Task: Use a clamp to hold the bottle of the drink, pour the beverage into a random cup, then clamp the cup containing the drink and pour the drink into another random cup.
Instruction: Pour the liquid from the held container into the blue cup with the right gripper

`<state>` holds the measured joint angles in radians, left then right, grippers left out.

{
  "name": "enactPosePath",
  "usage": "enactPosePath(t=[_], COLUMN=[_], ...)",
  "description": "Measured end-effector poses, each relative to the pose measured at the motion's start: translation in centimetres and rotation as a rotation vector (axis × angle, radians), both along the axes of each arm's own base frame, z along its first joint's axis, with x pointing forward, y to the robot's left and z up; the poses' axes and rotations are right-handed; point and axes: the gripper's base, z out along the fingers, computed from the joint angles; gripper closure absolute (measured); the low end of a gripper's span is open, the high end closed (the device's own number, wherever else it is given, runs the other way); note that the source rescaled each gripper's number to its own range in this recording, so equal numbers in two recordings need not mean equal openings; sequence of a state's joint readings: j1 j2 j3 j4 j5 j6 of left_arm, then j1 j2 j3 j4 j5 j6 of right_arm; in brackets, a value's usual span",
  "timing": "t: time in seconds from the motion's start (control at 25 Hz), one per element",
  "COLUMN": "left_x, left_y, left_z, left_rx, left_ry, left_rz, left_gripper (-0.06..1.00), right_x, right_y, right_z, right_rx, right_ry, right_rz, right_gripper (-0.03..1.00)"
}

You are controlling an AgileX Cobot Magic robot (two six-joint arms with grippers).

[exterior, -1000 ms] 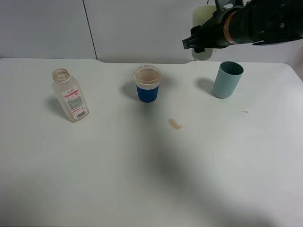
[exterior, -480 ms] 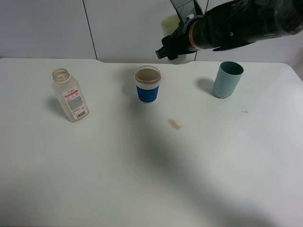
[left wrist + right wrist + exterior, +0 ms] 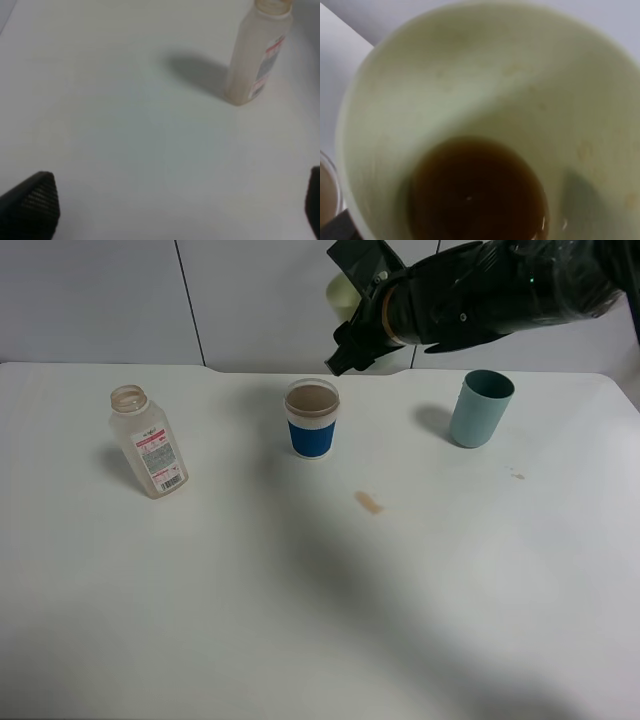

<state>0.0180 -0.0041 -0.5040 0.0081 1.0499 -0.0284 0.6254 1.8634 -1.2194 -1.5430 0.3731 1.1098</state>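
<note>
The right gripper [image 3: 358, 315] grips the yellow-green cup [image 3: 340, 288] in the air, at one o'clock from the blue-sleeved cup [image 3: 312, 420]. Brown drink [image 3: 475, 195] lies in its bottom. The left gripper [image 3: 170, 210] is spread wide. The bottle [image 3: 148, 443] stands at nine o'clock on the surface [image 3: 300, 600].

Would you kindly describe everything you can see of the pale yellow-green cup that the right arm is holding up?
The pale yellow-green cup is a plain, smooth tumbler that looks like plastic, without sleeve or markings. The right gripper holds it in the air, off the table, near the blue-sleeved cup. A little brown drink pools in its bottom, and faint spots mark the inner wall.
</note>
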Motion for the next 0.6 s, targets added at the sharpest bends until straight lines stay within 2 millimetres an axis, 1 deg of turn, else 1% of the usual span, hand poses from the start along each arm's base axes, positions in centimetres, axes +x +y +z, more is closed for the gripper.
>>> enactPosePath(t=[0.32, 0.6], left_x=[0.0, 0.0], left_y=[0.0, 0.01], left_z=[0.0, 0.0], left_rx=[0.0, 0.001], left_ry=[0.0, 0.0], left_rz=[0.0, 0.0], left_gripper=[-0.06, -0.06], right_x=[-0.5, -0.57], right_y=[0.7, 0.9], right_z=[0.27, 0.42], right_rx=[-0.125, -0.186], right_ry=[-0.04, -0.083], right_rz=[0.041, 0.047], right_gripper=[0.95, 0.95])
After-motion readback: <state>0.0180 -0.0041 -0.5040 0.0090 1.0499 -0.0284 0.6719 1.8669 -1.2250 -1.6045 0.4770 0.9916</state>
